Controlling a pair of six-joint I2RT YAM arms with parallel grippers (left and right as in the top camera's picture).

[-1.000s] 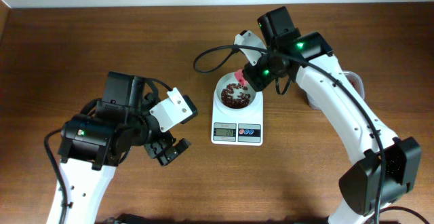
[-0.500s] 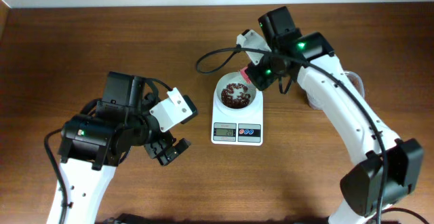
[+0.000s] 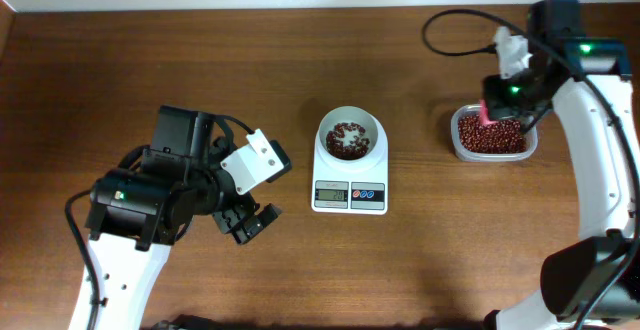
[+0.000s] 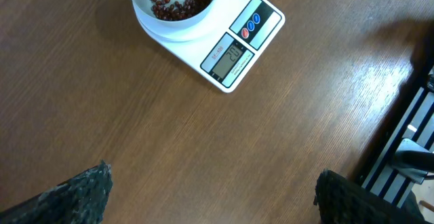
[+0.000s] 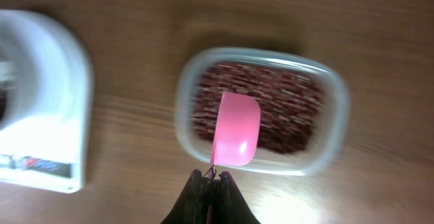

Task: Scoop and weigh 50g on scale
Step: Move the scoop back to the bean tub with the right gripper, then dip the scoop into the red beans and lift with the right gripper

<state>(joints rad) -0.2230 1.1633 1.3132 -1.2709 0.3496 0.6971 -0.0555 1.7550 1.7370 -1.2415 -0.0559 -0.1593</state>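
My right gripper (image 5: 211,178) has its fingers pressed together at the bottom centre of the right wrist view, clamped on the thin handle of a pink spoon (image 5: 237,130). The spoon's scoop points away from the fingers and lies over a clear tub (image 5: 339,95). The tub is filled with red-brown beans (image 5: 285,108). This view is blurred, so I cannot tell whether the scoop touches them. No beans show on the pink surface facing the camera. From overhead, the tub (image 3: 528,142) sits at the right of the frame, well apart from the scale (image 3: 349,192), with the right gripper (image 3: 497,110) over its upper right part. My left gripper (image 4: 211,180) stands wide apart and grips nothing. Its dark fingers (image 4: 74,197) show in the lower corners of the left wrist view, above bare wooden table (image 4: 169,149). Overhead, the left gripper (image 3: 250,225) is at lower left of centre, off to the left of the scale and not touching it. The scale stands at the centre of the frame, display and coloured buttons toward the bottom edge. A white bowl (image 3: 323,130) rests on its platform, holding a shallow heap of the beans that does not cover the white bottom. The display digits are too small to read with certainty.
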